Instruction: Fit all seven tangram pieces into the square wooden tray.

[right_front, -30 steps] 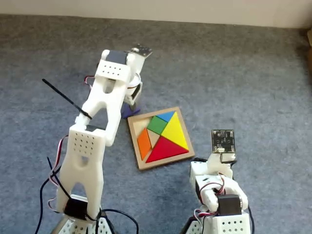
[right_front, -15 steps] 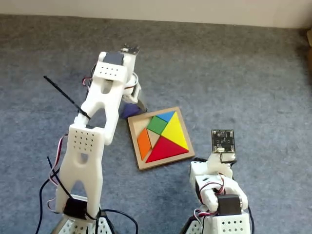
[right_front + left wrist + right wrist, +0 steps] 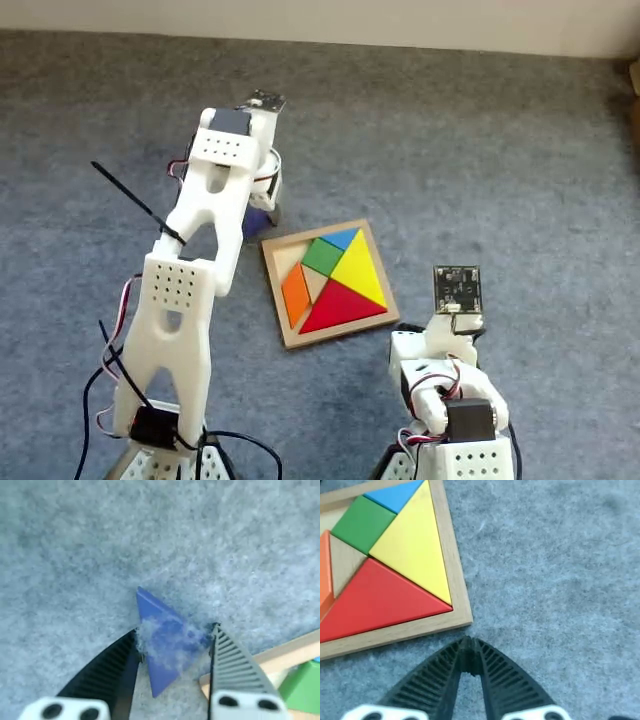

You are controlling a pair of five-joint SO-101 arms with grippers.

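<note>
The square wooden tray (image 3: 331, 336) lies mid-carpet and holds a red triangle (image 3: 340, 305), a yellow triangle (image 3: 358, 268), a green square (image 3: 321, 256), a light blue triangle (image 3: 342, 239) and an orange piece (image 3: 295, 293). A small bare wooden gap (image 3: 316, 285) sits between them. A dark blue triangle (image 3: 167, 640) lies flat on the carpet just off the tray's far left corner (image 3: 280, 655). My left gripper (image 3: 175, 630) is shut on it, one finger against each side. My right gripper (image 3: 468, 655) is shut and empty, just outside the tray rim (image 3: 462, 610) beside the red triangle (image 3: 380, 597).
Grey carpet (image 3: 500, 150) stretches all around the tray. The left arm (image 3: 200, 250) reaches out along the tray's left side. The right arm (image 3: 450, 390) stays folded near the front edge. A black cable tie (image 3: 130, 195) sticks out from the left arm.
The left gripper has shifted slightly left and closed on the dark blue triangle, which has moved a little away from the tray corner. The right arm has not moved.
</note>
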